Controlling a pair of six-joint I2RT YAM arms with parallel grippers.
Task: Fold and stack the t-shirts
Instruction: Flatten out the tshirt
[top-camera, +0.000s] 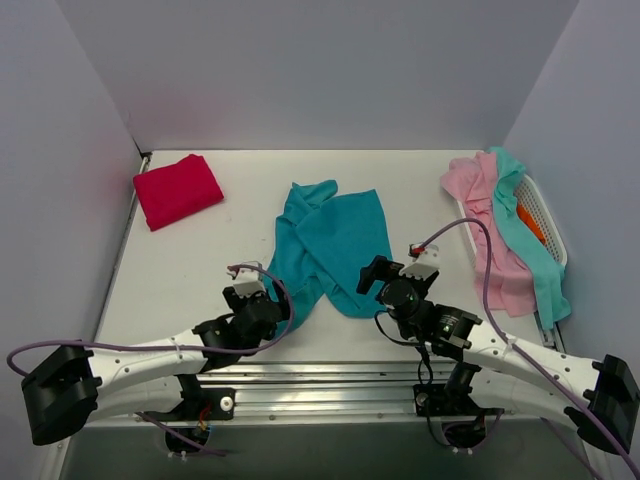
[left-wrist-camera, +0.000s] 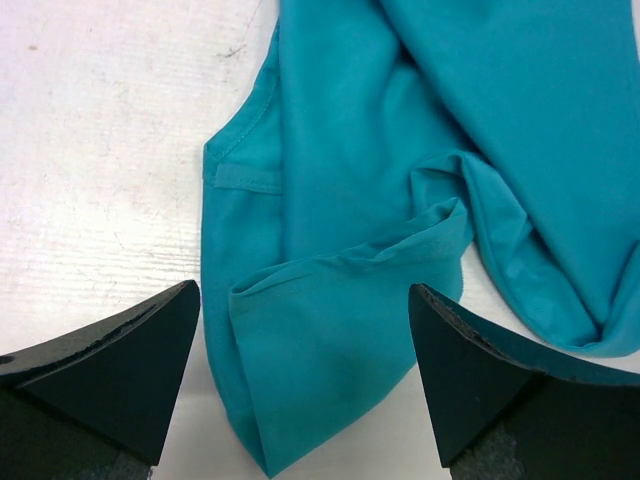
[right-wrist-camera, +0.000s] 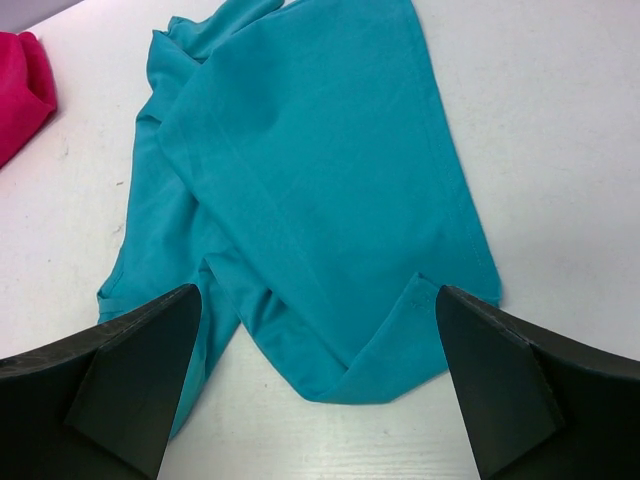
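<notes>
Lying folded at upper left is the crimson t-shirt (top-camera: 177, 190). The left gripper (left-wrist-camera: 303, 310), jaws wide and empty, hangs over the lower edge of the crumpled teal t-shirt (top-camera: 330, 245) at centre. The right gripper (right-wrist-camera: 318, 300) does likewise. A pink t-shirt (top-camera: 485, 195) and an aqua t-shirt (top-camera: 540, 265) drape the white basket (top-camera: 548, 215) at right.
</notes>
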